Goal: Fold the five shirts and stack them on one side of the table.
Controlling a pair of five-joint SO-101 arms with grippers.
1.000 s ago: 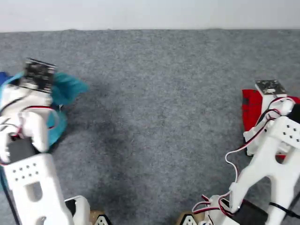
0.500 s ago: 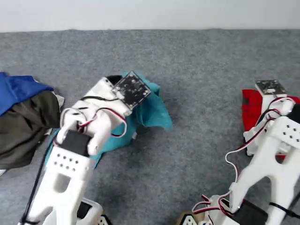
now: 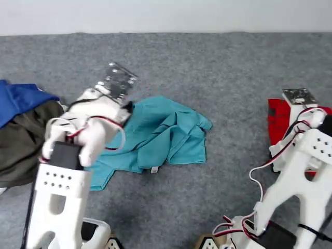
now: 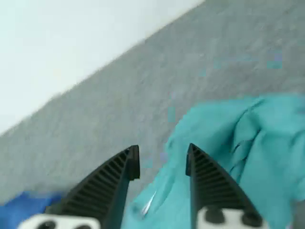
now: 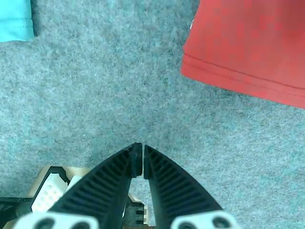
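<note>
The high view is taking in part of the table [image 3: 207, 67]. The teal shirt [image 3: 166, 137] is lying crumpled and unfolded near the middle. The blue shirt [image 3: 21, 98] and dark shirt [image 3: 26, 142] are heaped together at the left edge, and the red shirt [image 3: 276, 120] is sitting at the right. The left wrist view is catching the teal shirt's [image 4: 238, 152] edge closer up, with a sliver of blue and the pale wall [image 4: 71, 47] beyond the table. The right wrist view is looking down on a hem of the red shirt [image 5: 248, 43] and one teal corner, well apart on the grey surface.

From above, the left arm [image 3: 78, 150] is covering the teal shirt's left part, and its wrist is hiding the fingers. The right arm [image 3: 303, 155] is covering part of the red shirt. The blue and dark shirts are running off the frame's left edge.

The left pincer [image 4: 162, 155] is standing parted a moderate way over the teal shirt's edge, gripping nothing. Whether it is touching cloth I cannot tell. The right pincer [image 5: 143, 149] is hanging with its fingertips all but meeting on nothing, above bare table near the red shirt.
</note>
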